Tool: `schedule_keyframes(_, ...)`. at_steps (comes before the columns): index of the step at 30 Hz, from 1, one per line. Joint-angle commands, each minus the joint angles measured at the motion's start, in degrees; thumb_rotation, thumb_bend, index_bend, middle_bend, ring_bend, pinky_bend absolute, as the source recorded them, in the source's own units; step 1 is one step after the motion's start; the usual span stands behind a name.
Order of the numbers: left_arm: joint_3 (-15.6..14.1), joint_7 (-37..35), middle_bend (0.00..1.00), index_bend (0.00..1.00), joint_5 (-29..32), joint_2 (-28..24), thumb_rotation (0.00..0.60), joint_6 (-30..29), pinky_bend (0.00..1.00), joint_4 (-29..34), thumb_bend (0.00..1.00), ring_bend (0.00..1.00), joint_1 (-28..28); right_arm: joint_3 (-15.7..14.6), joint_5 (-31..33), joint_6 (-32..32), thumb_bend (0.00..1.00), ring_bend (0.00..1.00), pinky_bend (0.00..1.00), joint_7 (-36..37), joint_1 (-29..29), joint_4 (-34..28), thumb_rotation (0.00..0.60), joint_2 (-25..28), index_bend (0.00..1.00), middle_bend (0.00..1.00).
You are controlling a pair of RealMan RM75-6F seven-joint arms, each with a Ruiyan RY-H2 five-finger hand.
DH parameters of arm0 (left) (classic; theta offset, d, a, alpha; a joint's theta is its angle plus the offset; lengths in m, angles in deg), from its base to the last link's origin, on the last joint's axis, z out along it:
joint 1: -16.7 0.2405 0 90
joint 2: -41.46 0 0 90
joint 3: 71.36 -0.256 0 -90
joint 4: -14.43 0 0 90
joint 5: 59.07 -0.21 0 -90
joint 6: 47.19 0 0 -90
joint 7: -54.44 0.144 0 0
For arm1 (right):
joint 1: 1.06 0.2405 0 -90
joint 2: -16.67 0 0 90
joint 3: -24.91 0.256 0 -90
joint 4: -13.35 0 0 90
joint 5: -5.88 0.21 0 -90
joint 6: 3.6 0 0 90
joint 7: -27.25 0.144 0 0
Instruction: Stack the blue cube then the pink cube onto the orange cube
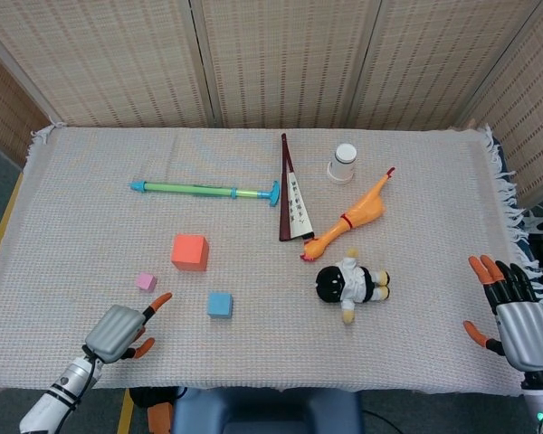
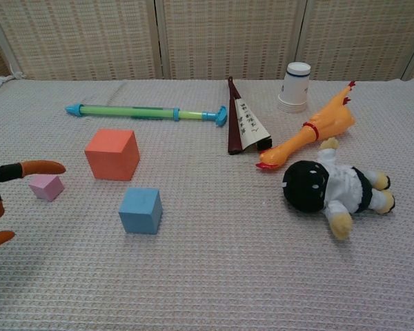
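The left hand hovers over the near-left part of the counter, holding nothing, one orange-tipped finger stretched out toward the cubes and the thumb apart below it; in the chest view only its fingertips show at the left edge, just beside the pink cube; the right hand is at the counter's near-right edge, fingers spread upward and empty, well apart from everything else. The orange cube sits left of centre; the small pink cube lies nearer and to its left; the blue cube lies nearer and to its right; none touches another, nothing is stacked. Further back lie a green and blue stick, a folded fan, a white cup, a rubber chicken and a plush doll.
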Motion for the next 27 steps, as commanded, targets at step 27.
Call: schedule_keyframes(27,7.4,26.6,1.00,0.16,30.7,22.0,0.600,-1.4,1.00,-0.4,0.31,1.00,-13.7,-0.4,0.1,-1.2,0.12,0.00,0.00,0.5,0.1,-1.0,0.600,1.2,0.00,0.00)
